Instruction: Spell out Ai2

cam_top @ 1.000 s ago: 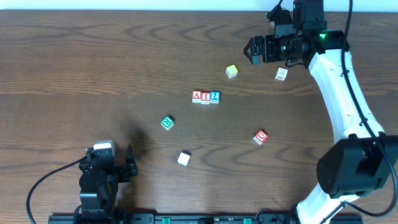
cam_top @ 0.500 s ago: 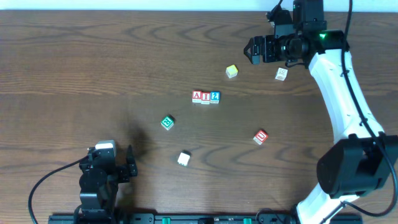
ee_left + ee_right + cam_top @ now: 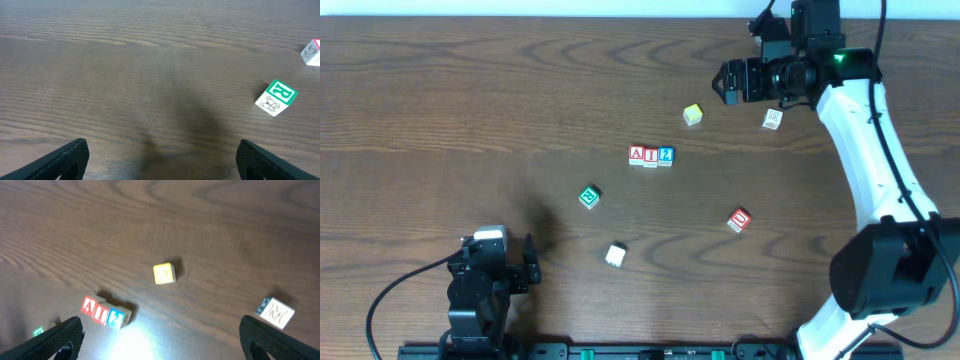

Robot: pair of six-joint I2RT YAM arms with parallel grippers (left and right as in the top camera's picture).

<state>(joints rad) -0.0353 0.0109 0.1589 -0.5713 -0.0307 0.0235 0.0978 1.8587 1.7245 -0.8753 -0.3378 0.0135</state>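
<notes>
Three blocks stand touching in a row mid-table: a red A block (image 3: 636,154), a red I block (image 3: 650,155) and a blue 2 block (image 3: 665,155). The row also shows in the right wrist view (image 3: 106,312). My right gripper (image 3: 728,81) is open and empty, high at the back right, well away from the row; its fingertips frame the wrist view (image 3: 160,340). My left gripper (image 3: 528,262) is open and empty near the front left edge, over bare wood in its wrist view (image 3: 160,160).
Loose blocks lie around: a yellow one (image 3: 693,114), a white M block (image 3: 773,118), a green R block (image 3: 589,196), a red one (image 3: 739,220) and a white one (image 3: 615,255). The green R block also shows in the left wrist view (image 3: 276,97).
</notes>
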